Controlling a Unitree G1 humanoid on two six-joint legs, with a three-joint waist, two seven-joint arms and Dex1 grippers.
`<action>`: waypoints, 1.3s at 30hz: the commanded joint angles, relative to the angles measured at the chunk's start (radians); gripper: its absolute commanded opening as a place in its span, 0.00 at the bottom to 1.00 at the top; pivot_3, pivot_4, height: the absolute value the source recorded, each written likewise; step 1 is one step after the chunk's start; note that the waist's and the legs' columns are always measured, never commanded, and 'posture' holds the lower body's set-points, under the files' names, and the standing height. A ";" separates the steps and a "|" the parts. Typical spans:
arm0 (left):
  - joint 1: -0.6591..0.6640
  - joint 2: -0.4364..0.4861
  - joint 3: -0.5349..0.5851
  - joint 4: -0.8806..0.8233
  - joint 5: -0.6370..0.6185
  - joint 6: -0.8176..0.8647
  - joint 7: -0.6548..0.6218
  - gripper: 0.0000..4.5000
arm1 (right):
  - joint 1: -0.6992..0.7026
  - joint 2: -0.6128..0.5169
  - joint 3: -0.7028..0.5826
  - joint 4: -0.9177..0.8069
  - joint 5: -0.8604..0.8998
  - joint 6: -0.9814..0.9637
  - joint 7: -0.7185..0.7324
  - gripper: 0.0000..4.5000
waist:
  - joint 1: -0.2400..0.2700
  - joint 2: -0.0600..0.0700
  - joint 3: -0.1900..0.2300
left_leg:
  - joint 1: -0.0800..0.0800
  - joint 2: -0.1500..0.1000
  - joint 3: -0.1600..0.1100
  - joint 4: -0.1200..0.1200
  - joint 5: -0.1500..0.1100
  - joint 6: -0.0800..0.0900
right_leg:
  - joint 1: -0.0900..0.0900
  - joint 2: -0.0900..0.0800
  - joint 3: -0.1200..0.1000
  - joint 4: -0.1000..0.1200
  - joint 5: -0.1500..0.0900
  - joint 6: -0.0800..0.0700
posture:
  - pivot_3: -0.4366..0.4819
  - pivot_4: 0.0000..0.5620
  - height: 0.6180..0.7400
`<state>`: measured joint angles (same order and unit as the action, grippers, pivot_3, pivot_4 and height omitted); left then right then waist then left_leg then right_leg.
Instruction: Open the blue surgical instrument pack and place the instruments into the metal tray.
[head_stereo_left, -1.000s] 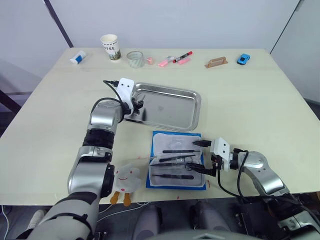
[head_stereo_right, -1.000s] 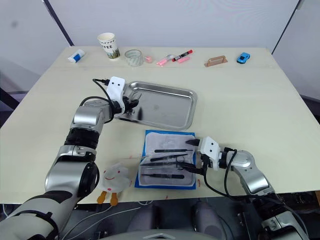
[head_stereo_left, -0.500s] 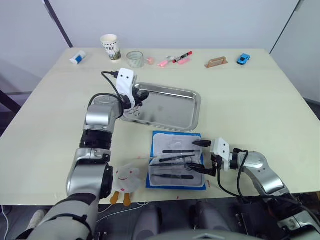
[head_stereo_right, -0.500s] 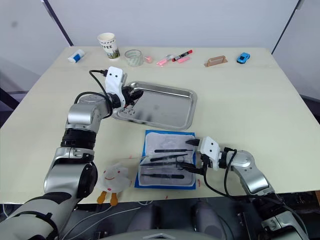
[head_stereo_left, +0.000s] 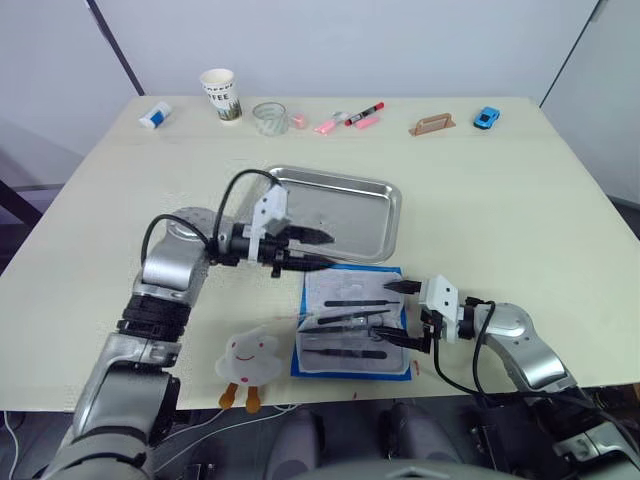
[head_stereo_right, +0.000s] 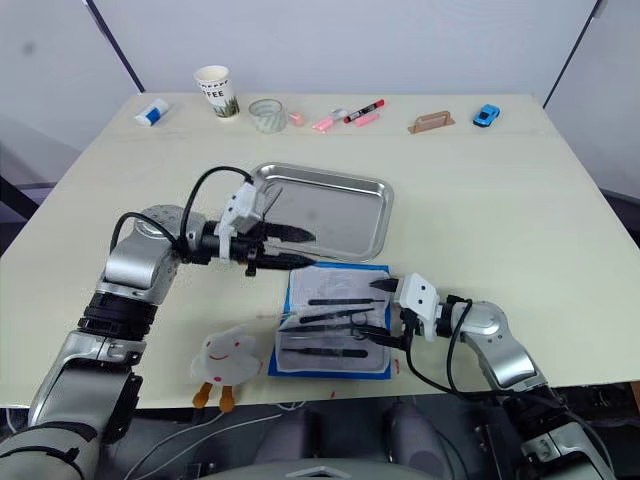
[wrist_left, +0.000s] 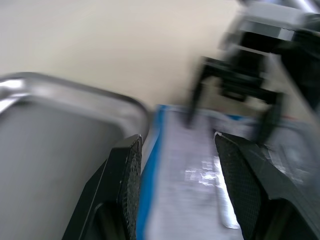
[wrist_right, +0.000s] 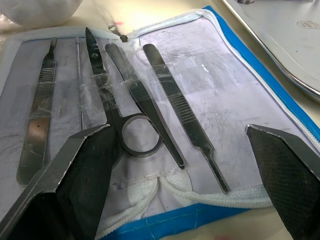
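1. Blue fabric surgical instrument pack (head_stereo_left: 353, 321): lay unzipped and flat on the pale table (head_stereo_left: 520, 200), grey-white lining up, just in front of the tray's near rim.
2. Slim silvery-dark metal instruments (wrist_right: 150, 107): scissors, forceps and straight handles lay side by side on the lining under clear strips.
3. Shiny rectangular stainless steel tray (head_stereo_left: 340, 212): sat mid-table, behind the pack.
4. Left gripper (head_stereo_left: 318, 250): black fingers partly open, empty, pointed sideways over the tray's near edge and the pack's far left corner.
5. Right gripper (head_stereo_left: 395, 312): fingers spread wide, empty, at the pack's right edge, straddling the instrument handles.
6. White plush toy (head_stereo_left: 248, 362): lay left of the pack at the table's front edge.
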<state>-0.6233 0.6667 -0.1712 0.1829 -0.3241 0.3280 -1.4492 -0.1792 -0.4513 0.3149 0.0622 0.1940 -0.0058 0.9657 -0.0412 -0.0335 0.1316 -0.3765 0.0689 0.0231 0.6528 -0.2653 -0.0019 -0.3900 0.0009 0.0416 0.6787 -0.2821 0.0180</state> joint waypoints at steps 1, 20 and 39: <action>-0.004 0.020 -0.028 -0.004 0.028 -0.082 -0.065 0.55 | 0.043 -0.023 0.050 0.107 -0.105 0.054 -0.032 1.00 | 0.000 0.000 0.000 | 0.000 0.000 0.000 0.000 0.000 0.000 | 0.000 0.000 0.000 0.000 0.000 0.000 | 0.48 0.27 0.90; 0.056 0.005 -0.131 0.094 0.179 -0.304 -0.074 0.55 | 0.044 -0.029 0.047 0.102 -0.104 0.058 -0.031 1.00 | 0.001 0.000 0.000 | 0.000 0.000 0.000 0.000 0.000 0.000 | 0.000 0.000 0.000 0.000 0.000 0.000 | 0.48 0.27 0.90; 0.063 -0.031 -0.137 0.128 0.196 -0.336 -0.027 0.55 | 0.041 -0.027 0.049 0.105 -0.104 0.057 -0.031 1.00 | 0.002 0.000 0.000 | 0.000 0.000 0.000 0.000 0.000 0.000 | 0.000 0.000 0.000 0.000 0.000 0.000 | 0.48 0.27 0.90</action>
<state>-0.5582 0.6383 -0.3159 0.3159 -0.1297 0.0037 -1.4783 -0.1790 -0.4534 0.3150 0.0609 0.1940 -0.0057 0.9657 -0.0396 -0.0335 0.1316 -0.3770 0.0693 0.0233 0.6529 -0.2653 -0.0018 -0.3903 0.0012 0.0418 0.6786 -0.2822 0.0177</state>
